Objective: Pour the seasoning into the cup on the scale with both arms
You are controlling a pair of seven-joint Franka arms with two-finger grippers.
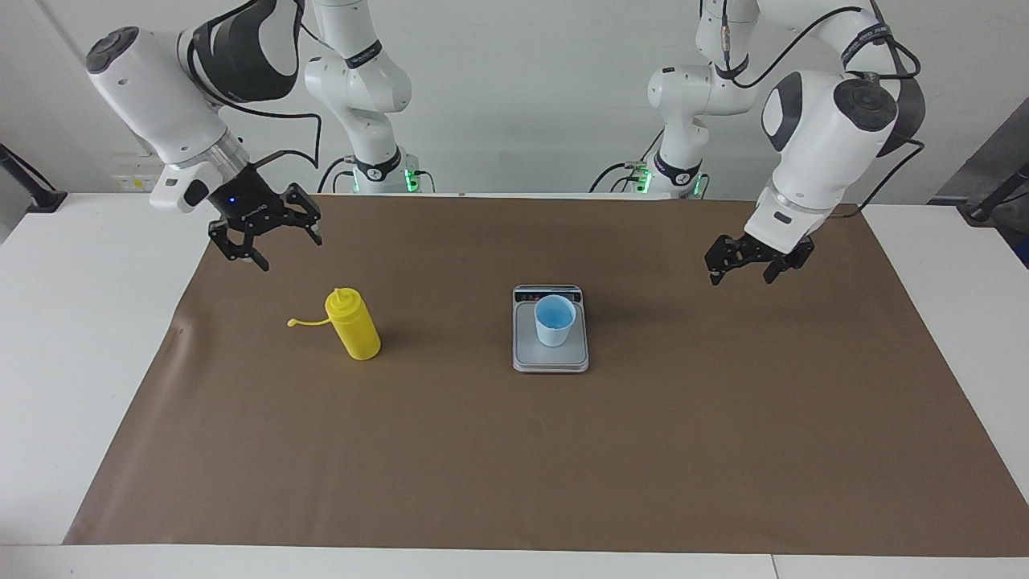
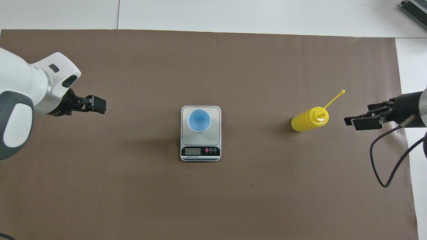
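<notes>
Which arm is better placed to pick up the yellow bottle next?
Right. The right gripper hangs open beside the upright seasoning bottle; the left gripper, also empty, is past the scale at its own end.

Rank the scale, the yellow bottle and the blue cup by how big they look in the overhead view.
1. Scale, clearly the largest.
2. Yellow bottle.
3. Blue cup, standing on the scale.

Bottle and cup look close here; the steep downward angle foreshortens both, but the bottle still looks somewhat larger.
</notes>
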